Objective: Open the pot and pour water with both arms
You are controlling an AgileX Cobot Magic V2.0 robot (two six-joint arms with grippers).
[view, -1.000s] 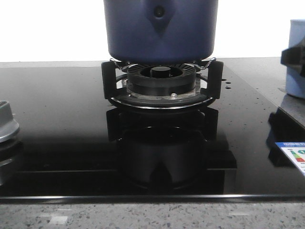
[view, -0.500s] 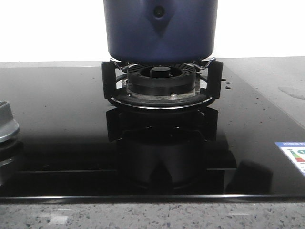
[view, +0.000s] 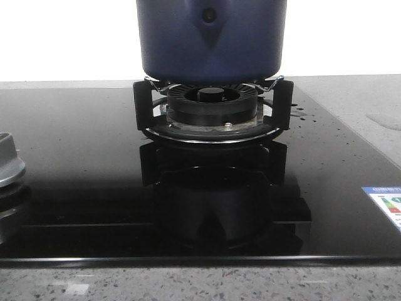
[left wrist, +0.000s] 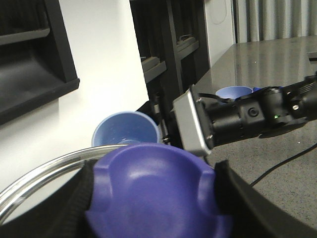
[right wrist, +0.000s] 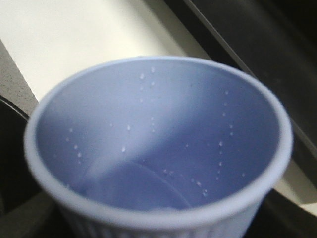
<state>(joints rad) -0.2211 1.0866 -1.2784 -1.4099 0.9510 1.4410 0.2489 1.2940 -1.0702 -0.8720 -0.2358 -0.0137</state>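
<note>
The dark navy pot stands on the gas burner; its top is cut off by the front view. My left gripper is shut on the purple-blue knob of a glass lid, whose metal rim shows beside it. The black fingers press on both sides of the knob. My right gripper holds a pale blue cup just beyond the lid. The cup fills the right wrist view with droplets on its inner wall, and it hides the fingers. Neither gripper shows in the front view.
The burner sits in a black glass hob with a grey knob at the left and a label at the right. Droplets lie by the burner. A wet ring marks the grey counter. Another blue cup stands behind the right arm.
Earlier the pale blue cup and right gripper stood at the front view's right edge. They have left that view. A wet ring stays where the cup stood. The pot has not moved.
</note>
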